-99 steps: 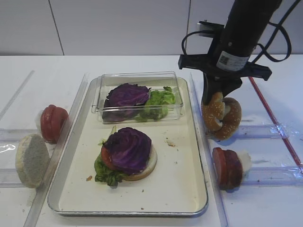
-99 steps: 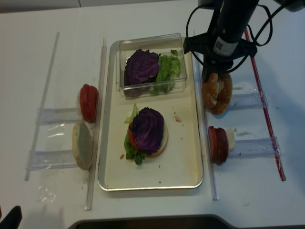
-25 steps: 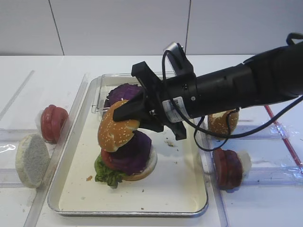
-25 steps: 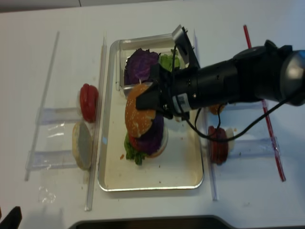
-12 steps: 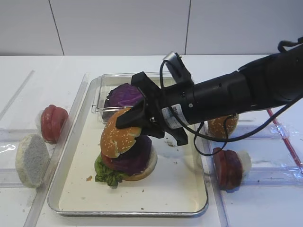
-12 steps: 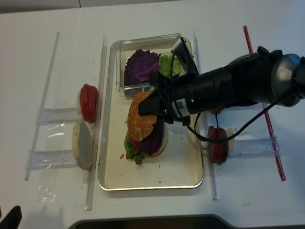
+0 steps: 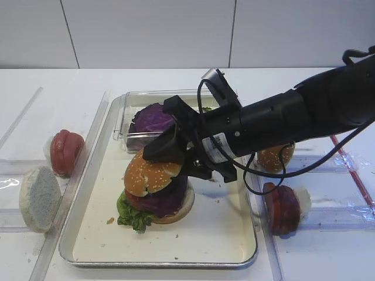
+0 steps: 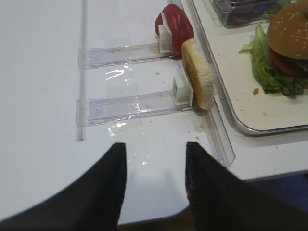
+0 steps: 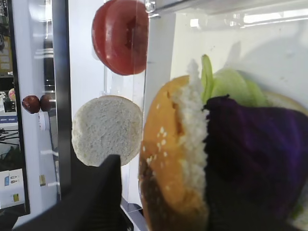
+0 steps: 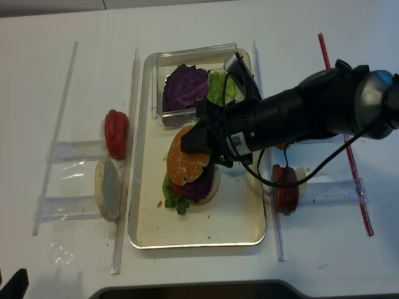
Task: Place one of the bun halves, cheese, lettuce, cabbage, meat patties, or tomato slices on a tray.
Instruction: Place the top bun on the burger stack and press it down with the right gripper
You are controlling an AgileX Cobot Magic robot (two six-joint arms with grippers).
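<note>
The sesame bun top [image 7: 149, 174] lies tilted on the stack of purple cabbage [image 7: 169, 198], tomato slice [image 7: 135, 201], lettuce [image 7: 131, 214] and bottom bun on the silvery tray [image 7: 205, 231]. My right gripper [image 7: 176, 159] reaches across the tray and straddles the bun top [image 9: 166, 159]. Its jaws are open, and the left finger [image 9: 98, 192] stands a little off the crust. Its other finger is in front of the cabbage [image 9: 245, 154]. My left gripper [image 8: 155, 159] hangs open over bare table, left of the tray, holding nothing.
A clear plastic box [image 7: 170, 116] with cabbage and lettuce sits at the tray's far end. Left racks hold tomato slices [image 7: 63, 151] and a pale bun half [image 7: 39, 198]. Right racks hold another seeded bun [image 7: 275, 157] and meat patties [image 7: 281, 208]. A red rod [image 7: 345, 158] lies far right.
My right gripper carried the bun top from the right rack over the tray, lowered it onto the cabbage stack, and its jaws have parted. The left gripper shows no change.
</note>
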